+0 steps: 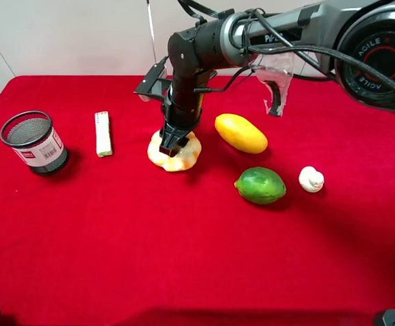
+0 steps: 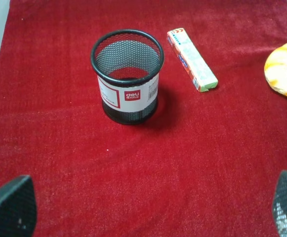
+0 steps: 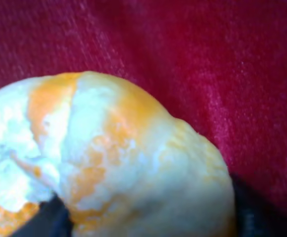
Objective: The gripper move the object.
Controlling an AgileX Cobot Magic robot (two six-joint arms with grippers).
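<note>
The pale yellow-orange lobed pastry (image 1: 186, 157) lies on the red cloth near the middle of the table. My right arm reaches across from the right, and its black gripper (image 1: 170, 145) points straight down onto the pastry. In the right wrist view the pastry (image 3: 133, 163) fills the frame, and the gripper (image 3: 151, 219) has one dark finger against each side of a lobe. The pastry's edge also shows in the left wrist view (image 2: 281, 74). My left gripper (image 2: 148, 215) is open and empty, low over the cloth at the near left.
A yellow mango (image 1: 241, 133) lies just right of the pastry, with a green lime (image 1: 260, 185) and a small white figure (image 1: 311, 179) in front of it. A black mesh cup (image 1: 34, 142) (image 2: 127, 74) and a candy pack (image 1: 102, 134) (image 2: 191, 59) sit to the left.
</note>
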